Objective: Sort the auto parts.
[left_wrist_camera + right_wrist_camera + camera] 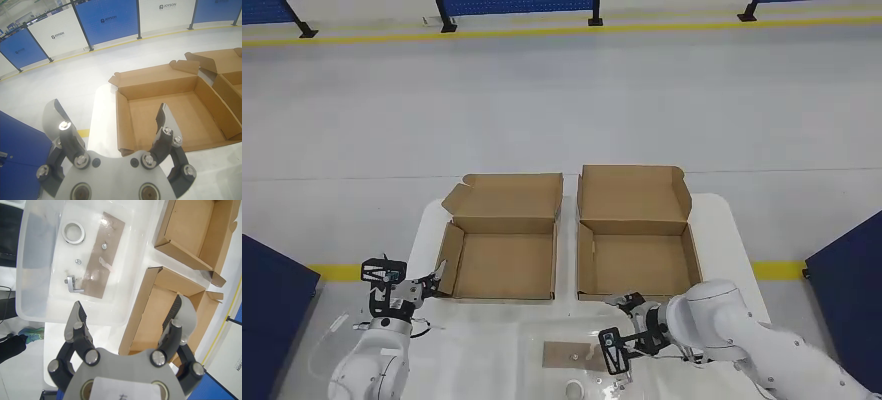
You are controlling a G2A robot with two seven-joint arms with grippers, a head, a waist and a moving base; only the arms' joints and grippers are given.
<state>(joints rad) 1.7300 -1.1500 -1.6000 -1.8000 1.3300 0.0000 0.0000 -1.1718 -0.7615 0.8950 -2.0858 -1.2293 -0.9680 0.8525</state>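
A clear plastic bin (34,306) at the table's near edge holds the parts: a metal ring (73,233), two small bolts (104,246) (77,261), an L-shaped metal bracket (72,287) and a pale plastic sliver (105,264) on a brown card (111,230). The card (567,355) and ring (575,386) also appear from above. My right gripper (128,306) (615,325) hangs open and empty between the bin's end and the right cardboard box (637,262). My left gripper (109,106) (427,283) stands open and empty at the near left corner of the left cardboard box (170,113) (504,265).
Both boxes lie side by side with lids folded back and nothing inside. The white table (722,225) ends just beyond them. A blue panel (20,140) stands close to the table's left side, another (857,270) to the right.
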